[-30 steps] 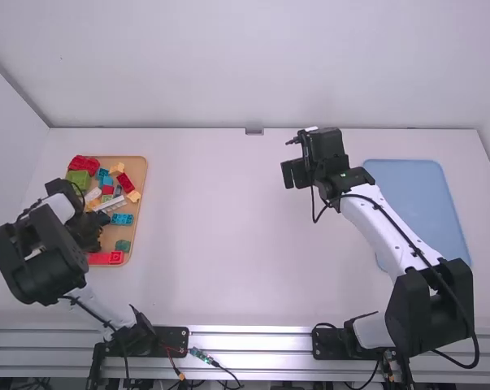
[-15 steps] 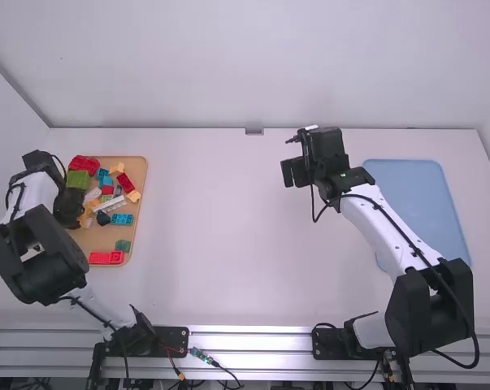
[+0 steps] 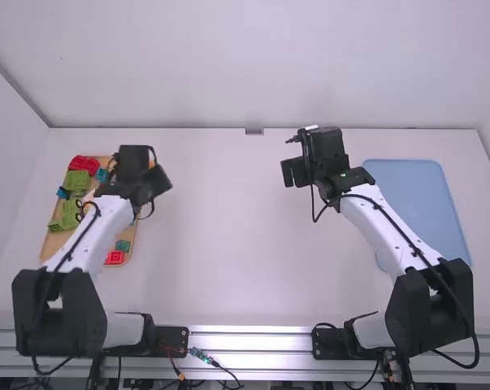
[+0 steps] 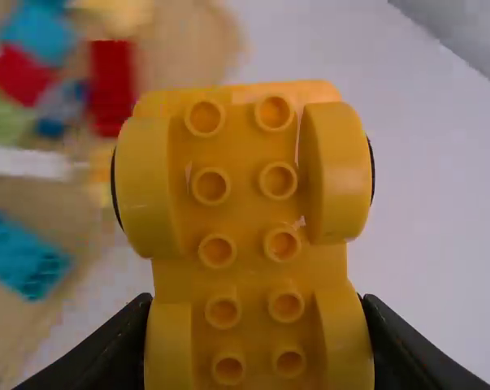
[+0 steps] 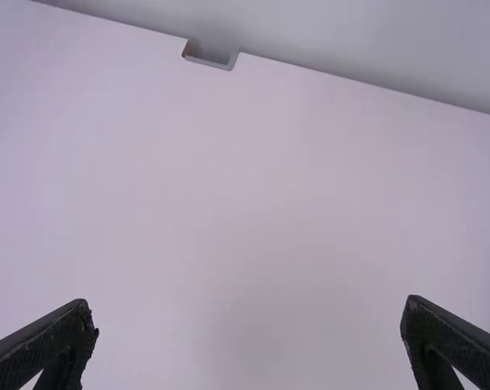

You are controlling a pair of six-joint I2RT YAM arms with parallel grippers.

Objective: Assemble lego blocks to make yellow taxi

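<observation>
Firmly, the left tool (image 3: 158,180) pinches a yellow wheeled block (image 4: 249,244) between its fingers, over the right side of the tray (image 3: 56,246), while the right tool (image 3: 294,172) is spread wide over the desk (image 3: 228,244). In the left wrist view the block's lower end is cut off and the loose bricks (image 4: 25,256) are blurred.

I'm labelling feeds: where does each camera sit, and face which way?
High: above and behind, facing forward and down at the table; left arm and right arm show.
Left wrist: on that arm, facing the yellow wheeled piece in the left tool, tray beyond.
Right wrist: on that arm, past the right tool to table's far edge.
High shares tray with left wrist, bracket with right.
</observation>
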